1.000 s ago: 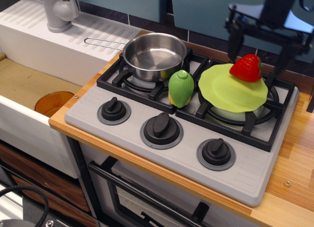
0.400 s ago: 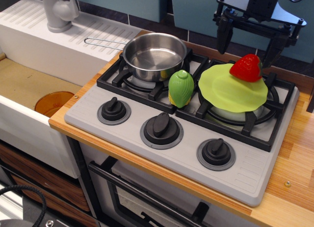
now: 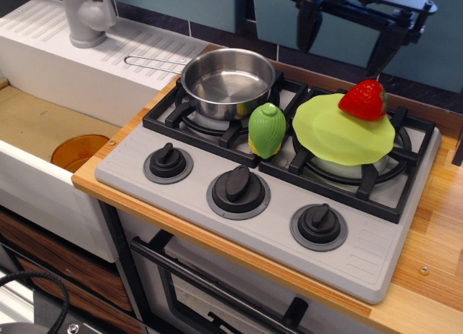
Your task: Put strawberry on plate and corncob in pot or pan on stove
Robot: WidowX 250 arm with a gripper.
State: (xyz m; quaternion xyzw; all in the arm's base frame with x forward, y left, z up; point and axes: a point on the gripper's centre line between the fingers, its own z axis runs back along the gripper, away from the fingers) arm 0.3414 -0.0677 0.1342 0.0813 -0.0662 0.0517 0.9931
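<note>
The red strawberry [image 3: 364, 100] lies on the far edge of the lime-green plate [image 3: 340, 135], which rests on the right burner of the grey stove [image 3: 275, 233]. The green corncob [image 3: 266, 130] stands upright on the grate between the two burners, just right of the steel pot [image 3: 227, 81] on the left burner. The pot is empty, its wire handle pointing left. My gripper [image 3: 346, 41] hangs open and empty high above the back of the stove, up and slightly left of the strawberry, its two black fingers spread wide.
A white sink [image 3: 43, 131] lies left of the stove, with an orange disc [image 3: 78, 152] in the basin and a grey tap [image 3: 85, 16] behind. Three black knobs [image 3: 238, 188] line the stove front. Wooden counter [image 3: 434, 233] runs to the right.
My gripper has risen and moved left, away from the strawberry, staying open. The strawberry, plate, corncob and pot have not moved.
</note>
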